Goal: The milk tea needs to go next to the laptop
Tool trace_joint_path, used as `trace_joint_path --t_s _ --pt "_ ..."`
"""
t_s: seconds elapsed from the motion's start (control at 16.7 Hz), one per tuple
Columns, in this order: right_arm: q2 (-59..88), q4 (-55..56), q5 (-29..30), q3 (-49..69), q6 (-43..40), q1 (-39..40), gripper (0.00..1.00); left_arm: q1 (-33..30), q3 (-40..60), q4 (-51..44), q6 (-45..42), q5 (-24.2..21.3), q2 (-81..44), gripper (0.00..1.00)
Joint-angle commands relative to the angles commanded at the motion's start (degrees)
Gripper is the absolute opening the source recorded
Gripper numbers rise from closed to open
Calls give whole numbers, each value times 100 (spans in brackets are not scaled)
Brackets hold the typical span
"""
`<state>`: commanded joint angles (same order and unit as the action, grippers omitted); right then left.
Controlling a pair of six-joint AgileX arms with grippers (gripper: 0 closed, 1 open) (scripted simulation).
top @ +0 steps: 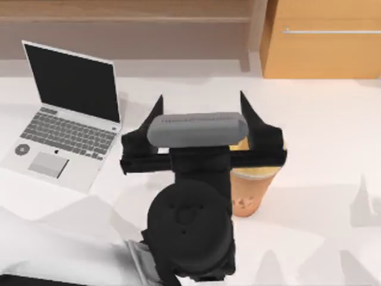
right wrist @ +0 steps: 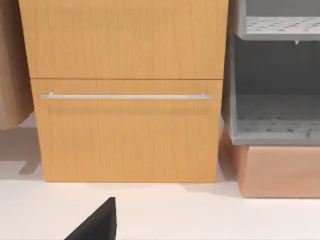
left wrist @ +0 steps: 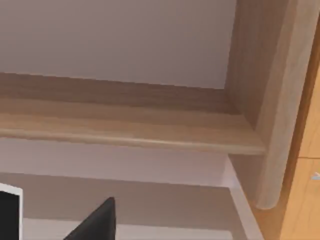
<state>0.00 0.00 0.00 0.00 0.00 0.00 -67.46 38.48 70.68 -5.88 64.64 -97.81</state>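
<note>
the left pincer hangs wide open beside the milk tea, at the laptop's four o'clock; descending off-centre could topple it.

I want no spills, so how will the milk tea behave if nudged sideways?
The milk tea tapers to a narrow base, so a push near its top would probably tip it. It looks filled, so likely heavy for its size. Its clear plastic wall may flex. The left gripper hangs open above it.
</note>
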Motion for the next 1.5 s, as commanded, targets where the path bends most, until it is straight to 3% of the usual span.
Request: trace_joint_path --t_s 0.36,0.72,1.14,1.5 --pt "0 0 0 0 0 0 100 -1133 673 1397 162 1073 -2324 100" --pt "0 0 0 0 0 0 100 -1492 863 1880 223 1468 -3448 100" --pt "0 0 0 0 0 0 100 -1387 884 1817 266 1367 -3453 100" --pt "0 0 0 0 0 0 100 -464 1309 1310 442 441 -3555 100"
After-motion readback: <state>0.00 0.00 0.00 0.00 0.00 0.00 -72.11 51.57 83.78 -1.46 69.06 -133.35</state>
